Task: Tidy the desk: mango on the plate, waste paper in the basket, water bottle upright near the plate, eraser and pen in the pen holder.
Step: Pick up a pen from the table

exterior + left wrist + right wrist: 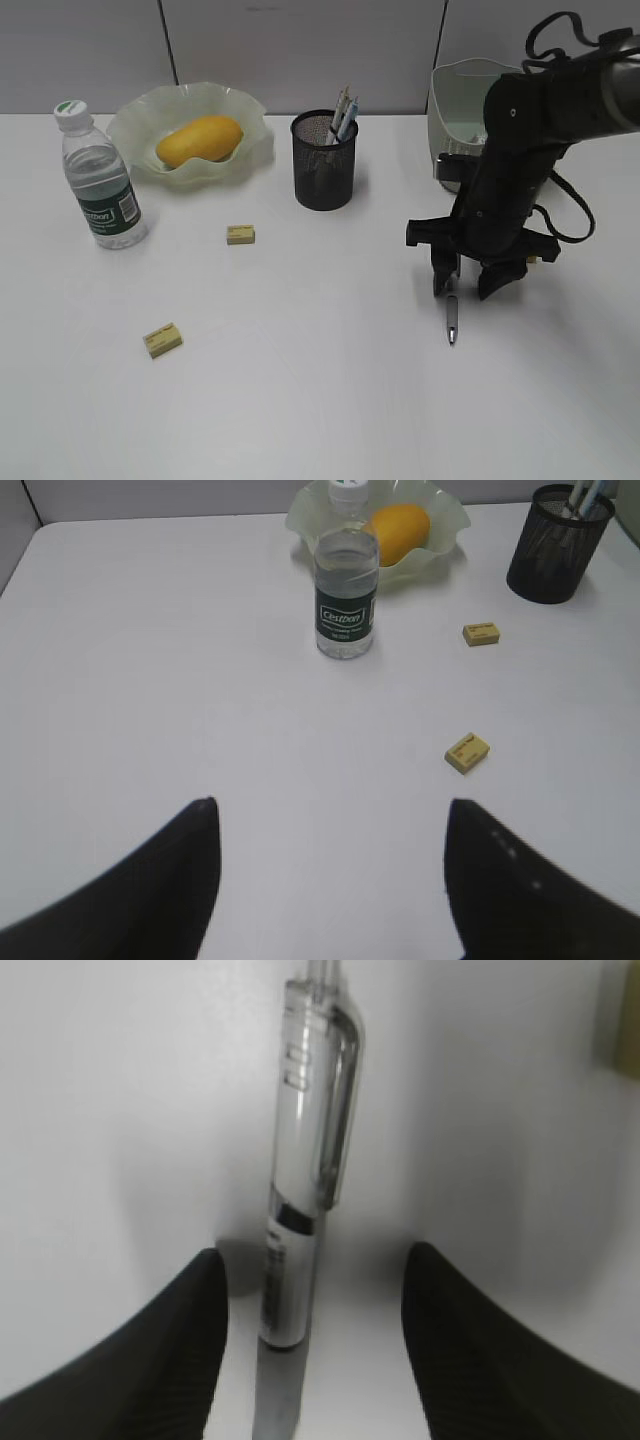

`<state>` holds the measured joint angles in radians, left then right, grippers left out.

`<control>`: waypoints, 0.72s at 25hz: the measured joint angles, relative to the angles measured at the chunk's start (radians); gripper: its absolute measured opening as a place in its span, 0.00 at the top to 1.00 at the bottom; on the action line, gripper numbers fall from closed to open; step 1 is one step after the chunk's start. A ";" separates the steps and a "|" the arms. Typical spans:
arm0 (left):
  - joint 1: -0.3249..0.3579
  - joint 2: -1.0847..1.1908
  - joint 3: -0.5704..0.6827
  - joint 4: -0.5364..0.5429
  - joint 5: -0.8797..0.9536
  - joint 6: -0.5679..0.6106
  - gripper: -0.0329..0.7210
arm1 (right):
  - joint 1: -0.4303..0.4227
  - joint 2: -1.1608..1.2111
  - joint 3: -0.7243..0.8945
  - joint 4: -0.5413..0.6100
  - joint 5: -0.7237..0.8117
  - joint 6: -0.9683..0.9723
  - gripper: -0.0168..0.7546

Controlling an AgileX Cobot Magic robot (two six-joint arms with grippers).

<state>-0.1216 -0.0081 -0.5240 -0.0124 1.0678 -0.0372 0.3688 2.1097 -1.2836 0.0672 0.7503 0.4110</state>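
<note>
Straddling pen (452, 322) on desk (320, 400), right gripper (468, 285) unclenched, not grasping; two erasers (240, 234) well left; left gripper (330, 880) spread.

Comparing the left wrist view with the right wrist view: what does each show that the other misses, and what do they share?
Left wrist only: the upright water bottle, the mango on the plate, the pen holder and two erasers. Right wrist only: a clear pen lying between that gripper's dark fingers, which are apart, not clamped. Shared: only the white desk.
</note>
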 joint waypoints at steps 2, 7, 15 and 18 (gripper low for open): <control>0.000 0.000 0.000 0.000 0.000 0.000 0.25 | 0.000 0.007 -0.004 0.000 0.001 0.000 0.47; 0.000 0.000 0.000 0.000 0.000 0.000 0.25 | 0.000 0.016 -0.016 0.000 0.001 0.000 0.68; 0.000 0.000 0.000 0.000 0.000 0.000 0.25 | 0.000 0.023 -0.037 0.001 0.026 -0.038 0.83; 0.000 0.000 0.000 0.000 0.000 0.000 0.25 | 0.001 0.023 -0.072 0.003 0.059 -0.081 0.83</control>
<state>-0.1216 -0.0081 -0.5240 -0.0124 1.0678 -0.0372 0.3698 2.1329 -1.3559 0.0698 0.8098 0.3295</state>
